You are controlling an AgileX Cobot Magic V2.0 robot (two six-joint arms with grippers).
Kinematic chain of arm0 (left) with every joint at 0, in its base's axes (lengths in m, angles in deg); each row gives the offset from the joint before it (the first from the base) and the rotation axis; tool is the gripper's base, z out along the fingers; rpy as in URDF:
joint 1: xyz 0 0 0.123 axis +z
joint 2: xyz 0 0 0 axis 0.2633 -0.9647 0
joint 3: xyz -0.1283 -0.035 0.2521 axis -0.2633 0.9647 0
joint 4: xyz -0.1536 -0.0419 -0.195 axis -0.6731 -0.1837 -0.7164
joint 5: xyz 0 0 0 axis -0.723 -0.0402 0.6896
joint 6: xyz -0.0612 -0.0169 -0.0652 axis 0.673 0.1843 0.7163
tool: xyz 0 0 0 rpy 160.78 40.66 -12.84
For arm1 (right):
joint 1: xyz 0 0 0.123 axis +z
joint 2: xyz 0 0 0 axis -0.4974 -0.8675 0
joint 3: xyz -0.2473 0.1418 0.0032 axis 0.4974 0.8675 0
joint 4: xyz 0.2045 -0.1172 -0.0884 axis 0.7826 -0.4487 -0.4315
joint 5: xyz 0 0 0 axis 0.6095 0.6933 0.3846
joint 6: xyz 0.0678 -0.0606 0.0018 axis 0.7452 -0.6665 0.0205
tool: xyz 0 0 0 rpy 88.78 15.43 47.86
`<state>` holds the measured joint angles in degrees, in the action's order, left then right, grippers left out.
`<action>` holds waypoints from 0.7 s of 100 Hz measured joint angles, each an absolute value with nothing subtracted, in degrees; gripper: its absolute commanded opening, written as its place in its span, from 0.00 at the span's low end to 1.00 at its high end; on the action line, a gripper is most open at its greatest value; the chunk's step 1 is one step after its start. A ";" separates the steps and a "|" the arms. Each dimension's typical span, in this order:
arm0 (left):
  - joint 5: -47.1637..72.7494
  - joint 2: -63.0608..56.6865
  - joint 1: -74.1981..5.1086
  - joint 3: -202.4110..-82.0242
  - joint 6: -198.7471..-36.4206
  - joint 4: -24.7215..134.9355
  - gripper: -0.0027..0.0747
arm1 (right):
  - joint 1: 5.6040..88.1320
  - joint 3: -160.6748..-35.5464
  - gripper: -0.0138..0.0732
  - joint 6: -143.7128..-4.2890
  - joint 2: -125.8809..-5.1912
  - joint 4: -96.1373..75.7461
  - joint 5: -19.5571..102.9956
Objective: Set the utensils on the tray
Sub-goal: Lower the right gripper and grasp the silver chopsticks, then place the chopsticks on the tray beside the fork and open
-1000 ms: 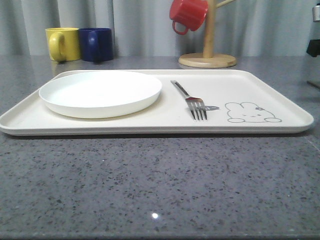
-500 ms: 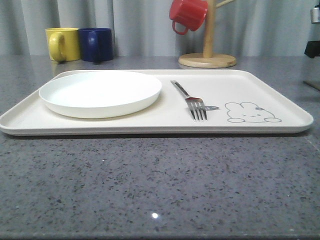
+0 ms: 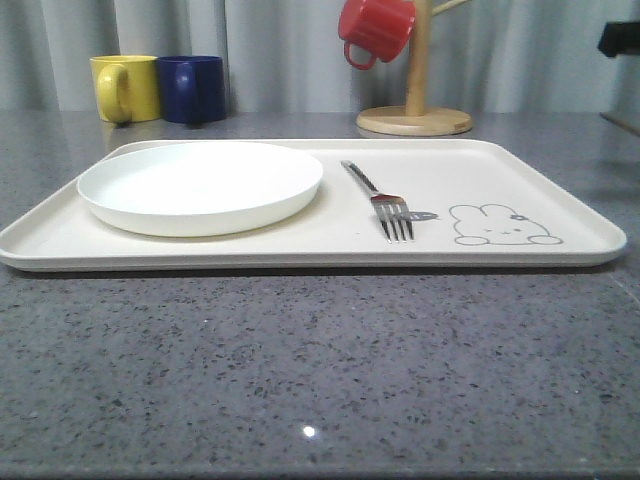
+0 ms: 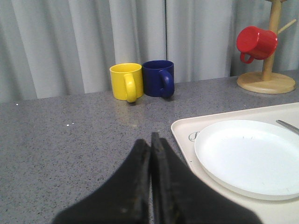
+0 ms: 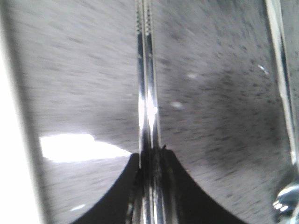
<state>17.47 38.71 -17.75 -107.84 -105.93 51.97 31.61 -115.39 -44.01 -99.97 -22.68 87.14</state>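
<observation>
Cream tray (image 3: 560, 180) on grey worktop (image 3: 320, 370). Fork (image 3: 383, 201) lying flat on tray, just right of white plate (image 3: 200, 185), tines toward camera, beside bunny drawing (image 3: 500, 226). Right claw (image 5: 150, 163) clamped on pair of chopsticks (image 5: 145, 84), sticks pressed side by side, pointing away over blurred worktop. Spoon (image 5: 282, 140) visible at edge of right wrist view, on worktop. Left claw (image 4: 150, 149) closed, fingers together, holding nothing, above worktop near tray corner. Yellow mug (image 3: 125, 88), blue mug (image 3: 192, 88) behind tray; red mug (image 3: 375, 30) hanging on wooden stand (image 3: 417, 100).
</observation>
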 measured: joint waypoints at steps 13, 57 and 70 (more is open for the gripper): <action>17.47 38.71 -17.75 -107.84 -105.93 51.97 0.01 | 38.04 -115.39 0.09 -39.87 -97.24 -22.55 85.95; 17.47 38.71 -17.75 -107.84 -105.93 51.97 0.01 | 56.64 -115.39 0.09 -23.15 -101.79 -29.33 76.22; 17.47 38.71 -17.75 -107.84 -105.93 51.97 0.01 | 57.84 -115.39 0.09 -20.01 -103.89 -31.67 75.63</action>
<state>17.47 38.71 -17.75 -107.84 -105.93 51.97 57.84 -115.39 -20.01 -103.89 -31.67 75.63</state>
